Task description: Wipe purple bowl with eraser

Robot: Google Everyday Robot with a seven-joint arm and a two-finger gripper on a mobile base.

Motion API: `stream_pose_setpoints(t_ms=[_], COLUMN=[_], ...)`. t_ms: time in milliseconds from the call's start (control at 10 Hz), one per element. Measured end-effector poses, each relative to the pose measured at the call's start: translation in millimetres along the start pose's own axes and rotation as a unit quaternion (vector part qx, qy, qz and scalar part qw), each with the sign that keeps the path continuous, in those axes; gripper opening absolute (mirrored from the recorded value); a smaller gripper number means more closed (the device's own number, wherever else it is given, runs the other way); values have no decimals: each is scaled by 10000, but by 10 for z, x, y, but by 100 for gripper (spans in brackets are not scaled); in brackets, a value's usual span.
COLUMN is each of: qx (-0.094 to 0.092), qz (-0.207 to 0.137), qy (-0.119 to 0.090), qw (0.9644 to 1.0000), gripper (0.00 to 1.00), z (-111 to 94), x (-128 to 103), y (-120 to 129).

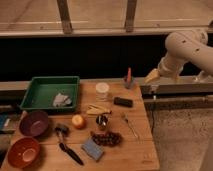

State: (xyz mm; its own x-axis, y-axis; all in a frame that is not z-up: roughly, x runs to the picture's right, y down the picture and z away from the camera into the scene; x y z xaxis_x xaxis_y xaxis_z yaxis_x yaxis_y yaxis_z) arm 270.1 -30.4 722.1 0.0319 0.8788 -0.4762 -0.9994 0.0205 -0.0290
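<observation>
The fingers [151, 76] hang wide and empty just past the right edge of the table [140, 150]. The eraser [123, 102] lies near, down-left of them, and the purple bowl [34, 123] well apart, far left. This looks like the approach step: next they need to drop over the eraser and close.

**Surfaces, table and arm**

Table [136, 150]: bare wood, matt. Tray [50, 79]: green plastic, slight sheen. Purple bowl [34, 123]: smooth, slight shine. Eraser [123, 102]: flat matt black. Small cup [102, 121]: shiny metal. Gripper [152, 76], beyond the table's far right corner: smooth pale casing, fingers spread.
</observation>
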Motion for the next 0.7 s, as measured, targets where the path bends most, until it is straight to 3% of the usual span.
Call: stream_pose_setpoints(t_ms=[300, 500, 600, 700], qx=[-281, -543, -655, -710], qz=[-748, -1217, -1451, -1573], qy=[372, 636, 768, 816], qw=[9961, 9890, 9843, 9816], gripper=[80, 80, 80, 80], z=[445, 732, 892, 960], x=[-109, -139, -66, -20], y=[527, 937, 1110, 1213])
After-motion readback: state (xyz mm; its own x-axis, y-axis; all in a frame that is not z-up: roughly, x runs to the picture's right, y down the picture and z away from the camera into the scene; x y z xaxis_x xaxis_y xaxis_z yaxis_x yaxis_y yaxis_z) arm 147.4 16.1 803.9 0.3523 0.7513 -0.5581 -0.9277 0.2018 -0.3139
